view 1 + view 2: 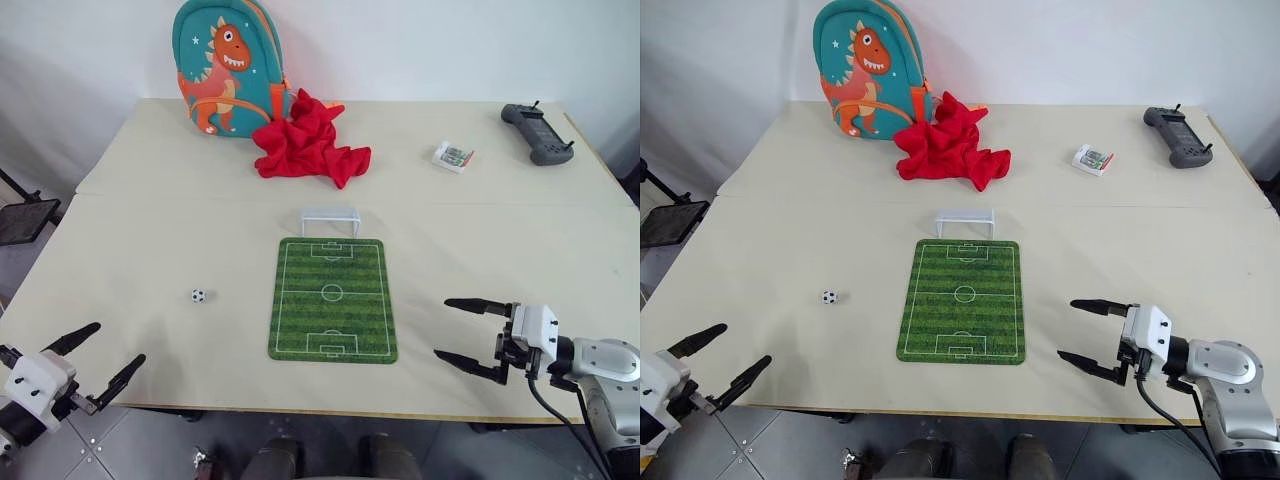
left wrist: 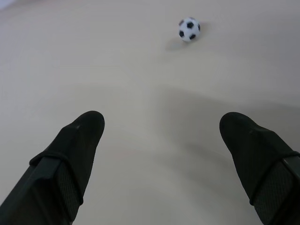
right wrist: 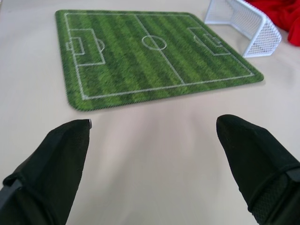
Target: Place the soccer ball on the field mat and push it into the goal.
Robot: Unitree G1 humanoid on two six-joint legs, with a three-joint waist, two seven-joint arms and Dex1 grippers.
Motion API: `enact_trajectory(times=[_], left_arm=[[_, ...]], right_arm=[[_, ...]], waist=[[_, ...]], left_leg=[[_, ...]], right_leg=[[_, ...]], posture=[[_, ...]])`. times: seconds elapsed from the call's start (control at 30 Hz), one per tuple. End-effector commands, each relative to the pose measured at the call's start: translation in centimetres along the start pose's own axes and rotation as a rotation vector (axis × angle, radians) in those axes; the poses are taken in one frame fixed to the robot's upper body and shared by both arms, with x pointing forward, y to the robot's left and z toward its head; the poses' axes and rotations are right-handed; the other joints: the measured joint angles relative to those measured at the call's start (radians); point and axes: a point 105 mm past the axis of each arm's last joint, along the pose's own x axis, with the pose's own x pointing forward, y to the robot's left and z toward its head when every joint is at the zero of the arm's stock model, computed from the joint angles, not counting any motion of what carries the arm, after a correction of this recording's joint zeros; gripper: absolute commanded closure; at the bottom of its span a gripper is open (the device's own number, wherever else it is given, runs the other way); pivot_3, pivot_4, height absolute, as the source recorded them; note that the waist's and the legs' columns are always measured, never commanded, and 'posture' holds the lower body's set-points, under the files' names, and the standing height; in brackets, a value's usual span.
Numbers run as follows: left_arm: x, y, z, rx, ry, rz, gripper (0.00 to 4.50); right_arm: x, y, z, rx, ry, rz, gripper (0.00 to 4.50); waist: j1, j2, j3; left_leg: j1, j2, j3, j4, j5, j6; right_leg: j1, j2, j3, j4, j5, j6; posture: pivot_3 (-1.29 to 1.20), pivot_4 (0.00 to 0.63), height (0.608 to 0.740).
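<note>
- Left eye view: the left gripper point(image 1: 100, 350) sits at the lower left corner of the frame, its two black fingers over the tabletop, spread wide and holding nothing.
- The right gripper point(image 1: 462, 335) sits at the lower right, above the tabletop, pointing toward the frame's centre, fingers also spread and empty.
- The soccer ball point(image 1: 198, 295) rests on the bare table point(image 1: 150, 210), left of centre, well apart from the left gripper and near the field mat point(image 1: 332, 298) without touching it.
- To do the pickup well, the left gripper likely should straddle the tiny ball squarely and close gently, since it could roll away.
- Farther up the frame, the goal point(image 1: 331, 219) stands just beside the mat's far short edge.
</note>
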Motion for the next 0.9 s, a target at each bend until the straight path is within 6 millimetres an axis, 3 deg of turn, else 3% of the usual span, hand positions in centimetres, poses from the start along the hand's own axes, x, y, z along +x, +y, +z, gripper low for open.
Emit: enact_trajectory(times=[0.03, 0.13, 0.23, 0.37, 0.47, 0.57, 0.6, 0.7, 0.9], left_arm=[[-0.5, 0.6, 0.7, -0.045, -0.035, 0.022, 0.01], [-1.9, 1.5, -0.3, -0.106, -0.015, 0.061, 0.01], [-4.2, 2.3, -1.6, -0.192, -0.002, 0.118, 0.01], [-5.6, 2.1, -2.4, -0.25, -0.003, 0.141, 0.01], [-5.2, 1.7, -2.1, -0.26, -0.031, 0.126, 0.01], [-3.5, 1.6, -0.6, -0.257, -0.1, 0.096, 0.01], [-1.1, 2.0, 1.1, -0.267, -0.157, 0.082, 0.01], [3.4, 1.6, 5.0, -0.306, -0.292, -0.013, 0.01], [7.8, 0.5, 6.0, -0.309, -0.293, -0.113, 0.01]], right_arm=[[0.1, 0.2, 1.3, 0.044, -0.05, 0.039, 0.0], [1.8, 1.7, 4.3, 0.06, -0.223, 0.121, 0.0], [3.3, 1.4, 7.1, 0.031, -0.409, 0.064, 0.0], [3.4, 1.5, 7.7, 0.015, -0.465, 0.058, 0.0], [3.2, 1.5, 7.3, -0.013, -0.454, 0.068, 0.0], [2.8, 1.1, 6.8, -0.027, -0.433, 0.062, 0.0], [2.6, 0.8, 6.3, -0.018, -0.413, 0.053, 0.0], [2.3, 0.7, 5.5, -0.004, -0.385, 0.06, 0.0], [2.7, 1.0, 5.4, 0.004, -0.388, 0.081, 0.0]], waist=[[0.0, 0.0, 0.0], [-0.001, 0.0, 0.0], [-0.014, -0.001, 0.0], [-0.01, -0.002, -0.001], [0.001, -0.002, -0.001], [0.004, -0.003, -0.001], [0.006, -0.003, -0.001], [0.023, -0.002, -0.001], [-0.023, -0.002, -0.001]], left_leg=[[0.0, 0.0, 0.0, 0.0, 0.0, 0.0], [0.0, 0.001, 0.0, 0.0, 0.0, 0.0], [0.001, 0.003, 0.0, 0.0, -0.002, -0.002], [0.0, 0.002, 0.0, 0.0, -0.002, -0.001], [0.0, 0.001, 0.0, 0.001, -0.003, 0.0], [0.0, 0.002, 0.0, 0.001, -0.003, 0.0], [0.0, 0.002, 0.0, 0.001, -0.003, 0.0], [-0.001, 0.0, -0.002, 0.002, -0.002, 0.0], [0.005, 0.002, 0.002, 0.0, -0.002, -0.001]], right_leg=[[0.0, 0.0, 0.0, 0.0, 0.0, 0.0], [0.0, 0.0, 0.0, 0.0, 0.0, 0.0], [0.0, 0.002, 0.0, 0.0, 0.0, -0.001], [0.0, 0.001, 0.0, 0.0, 0.0, -0.001], [0.0, 0.001, 0.0, -0.001, 0.0, -0.001], [0.001, 0.001, 0.0, -0.002, 0.0, -0.001], [0.001, 0.001, 0.0, -0.001, 0.0, -0.001], [0.001, 0.0, 0.0, 0.0, 0.0, -0.001], [0.001, 0.002, 0.001, 0.003, 0.002, 0.0]], posture=[[0.0, 0.15, 0.74], [0.0, 0.15, 0.74], [0.0, 0.15, 0.74], [0.0, 0.15, 0.74], [0.0, 0.15, 0.74], [0.0, 0.15, 0.74], [0.0, 0.15, 0.74], [0.0, 0.15, 0.74], [0.0, 0.15, 0.74]])
